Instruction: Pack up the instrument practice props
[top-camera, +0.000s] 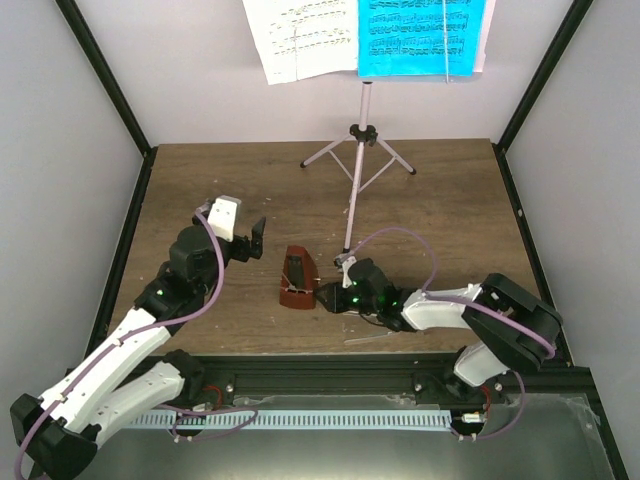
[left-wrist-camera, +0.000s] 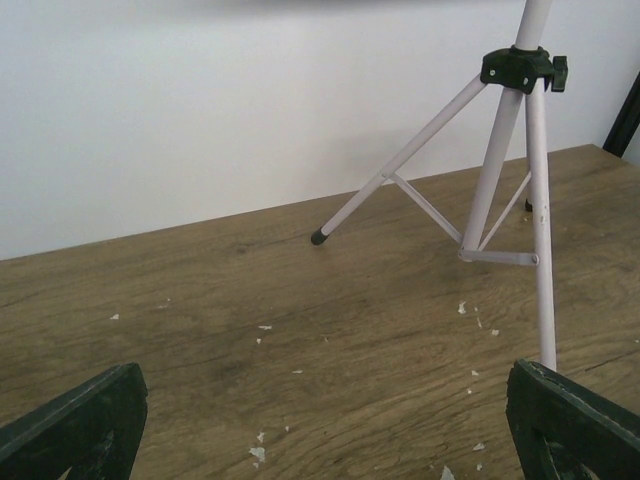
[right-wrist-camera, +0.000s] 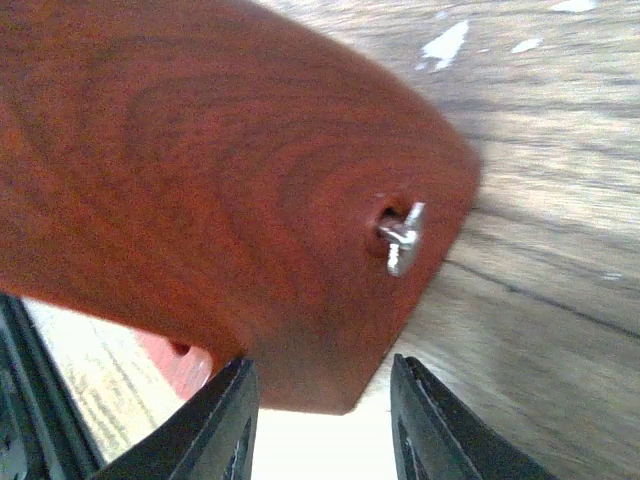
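— Dark fingers (right-wrist-camera: 225, 420) of the right gripper (right-wrist-camera: 320, 372) are sitting closest, beside the metronome (right-wrist-camera: 230, 190), partway closed; they are not pinching yet.
— And the left gripper (left-wrist-camera: 325, 425)?
— Hanging wide open, holding nothing, off to its left.
— What is worrying you?
— Those wooden walls are tapering, so a squeeze could be pushing it out or tipping it. Its winding key (right-wrist-camera: 401, 236) is sticking toward the wrist, and the music stand (top-camera: 358, 150) leg is standing just beside that arm; a swing might be knocking it.
— Orientation?
— It is standing near the table (top-camera: 450, 200) middle, seemingly upright: long axis vertical, apex pointing up.
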